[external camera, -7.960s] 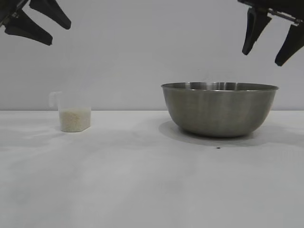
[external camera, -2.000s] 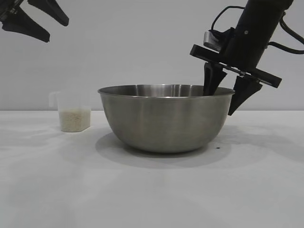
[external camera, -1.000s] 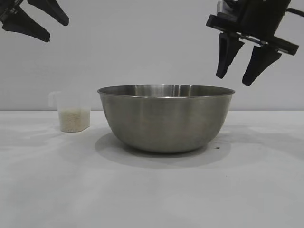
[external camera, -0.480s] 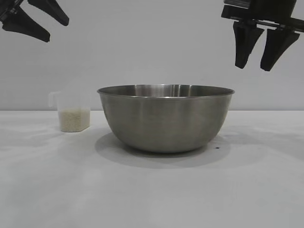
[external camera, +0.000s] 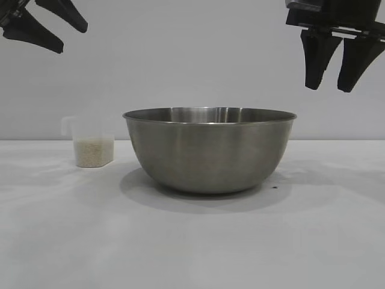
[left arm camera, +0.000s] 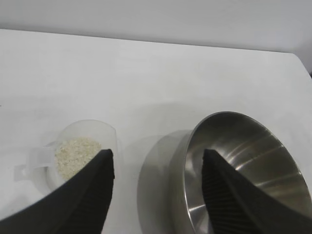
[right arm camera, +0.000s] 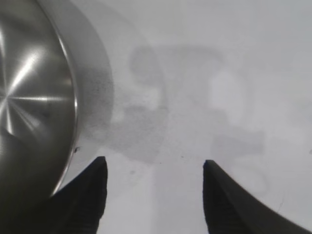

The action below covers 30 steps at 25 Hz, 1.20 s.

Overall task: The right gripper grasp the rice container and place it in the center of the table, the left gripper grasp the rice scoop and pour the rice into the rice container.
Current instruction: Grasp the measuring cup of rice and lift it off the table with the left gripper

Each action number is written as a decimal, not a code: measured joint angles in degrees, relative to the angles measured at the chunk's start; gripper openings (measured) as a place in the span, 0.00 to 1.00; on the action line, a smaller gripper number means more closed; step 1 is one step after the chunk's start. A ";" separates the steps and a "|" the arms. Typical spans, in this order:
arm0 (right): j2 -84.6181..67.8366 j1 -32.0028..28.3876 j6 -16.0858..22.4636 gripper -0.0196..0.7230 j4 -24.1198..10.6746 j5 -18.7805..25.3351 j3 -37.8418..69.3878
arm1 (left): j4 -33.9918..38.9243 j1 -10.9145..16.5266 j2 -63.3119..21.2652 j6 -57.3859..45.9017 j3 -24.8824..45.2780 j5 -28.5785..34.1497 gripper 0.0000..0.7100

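The rice container (external camera: 209,149), a large steel bowl, stands empty at the middle of the table (external camera: 192,241). It also shows in the left wrist view (left arm camera: 243,165) and the right wrist view (right arm camera: 34,97). The rice scoop (external camera: 91,142), a small translucent cup holding rice (external camera: 94,150), stands to its left, handle on its left side; it also shows in the left wrist view (left arm camera: 80,151). My right gripper (external camera: 329,89) is open and empty, high above the table to the right of the bowl. My left gripper (external camera: 72,39) is open and empty, high at the upper left, above the scoop.
A tiny dark speck (external camera: 275,186) lies on the table by the bowl's right side. A plain grey wall (external camera: 180,54) stands behind the table.
My right gripper has let go of the bowl's right rim, risen, and moved right. The bowl stays where it was set down. The left arm and scoop have not moved.
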 joint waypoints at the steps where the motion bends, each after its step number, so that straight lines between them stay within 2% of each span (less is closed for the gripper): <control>1: 0.00 -0.40 1.25 0.51 -0.80 0.11 0.00 | 0.00 0.00 0.00 0.00 0.00 0.00 0.54; 3: -0.38 -1.28 4.47 0.51 -3.49 0.32 0.00 | 0.00 0.00 0.00 0.00 0.00 0.00 0.54; 10: -2.52 -2.93 6.76 0.51 -8.34 1.21 0.00 | 0.00 0.00 0.00 0.00 0.00 0.00 0.54; 13: -3.28 -3.06 10.84 0.51 -11.63 1.45 0.00 | 0.00 0.00 0.00 0.00 0.00 0.00 0.54; 17: -3.62 -3.41 12.04 0.51 -12.56 1.80 0.00 | 0.00 0.00 0.00 0.00 0.00 0.00 0.54; 26: -5.71 -3.41 12.07 0.51 -12.56 4.40 0.00 | 0.00 0.00 0.00 0.00 0.00 -0.13 0.54; 30: -7.74 -3.41 10.56 0.51 -12.21 4.60 0.44 | 0.00 0.00 0.00 0.00 0.00 -0.13 0.54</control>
